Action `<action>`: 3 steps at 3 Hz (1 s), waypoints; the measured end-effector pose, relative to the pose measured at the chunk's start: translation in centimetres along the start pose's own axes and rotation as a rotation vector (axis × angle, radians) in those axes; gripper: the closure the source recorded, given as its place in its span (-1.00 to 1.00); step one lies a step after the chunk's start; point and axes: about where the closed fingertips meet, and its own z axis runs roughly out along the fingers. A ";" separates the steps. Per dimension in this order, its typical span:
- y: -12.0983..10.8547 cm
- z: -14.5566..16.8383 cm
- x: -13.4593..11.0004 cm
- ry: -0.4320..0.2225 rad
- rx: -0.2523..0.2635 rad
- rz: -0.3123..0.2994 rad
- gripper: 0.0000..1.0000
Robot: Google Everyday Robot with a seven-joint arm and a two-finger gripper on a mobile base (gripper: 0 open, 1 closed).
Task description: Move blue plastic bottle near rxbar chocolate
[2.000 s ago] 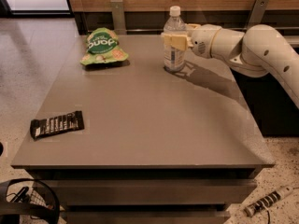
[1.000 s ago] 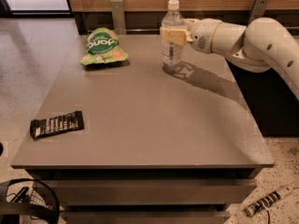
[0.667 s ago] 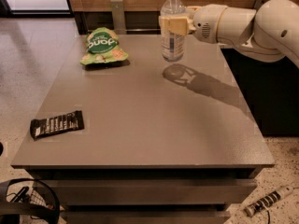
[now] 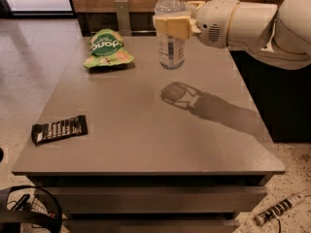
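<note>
The blue plastic bottle [image 4: 171, 52], earlier standing on the table [image 4: 146, 130], hung upright above it, the gripper [image 4: 173, 26] clamped round it. The arm reached in level. The rxbar chocolate [image 4: 59, 129] lay well apart, near the table's front corner.

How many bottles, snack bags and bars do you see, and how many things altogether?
Bottles: 1, the blue plastic bottle, held above the table by the gripper.
Snack bags: 1, the green snack bag.
Bars: 1, the rxbar chocolate.
Total: 3.

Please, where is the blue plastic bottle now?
The bottle is top-centre in the camera view, gripped by the claw above the table, right of the green bag.
</note>
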 end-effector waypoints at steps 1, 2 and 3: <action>4.6 0.4 1.2 -0.026 -0.100 -0.006 1.00; 9.1 1.0 2.3 -0.057 -0.217 -0.013 1.00; 12.5 1.5 3.3 -0.095 -0.303 -0.005 1.00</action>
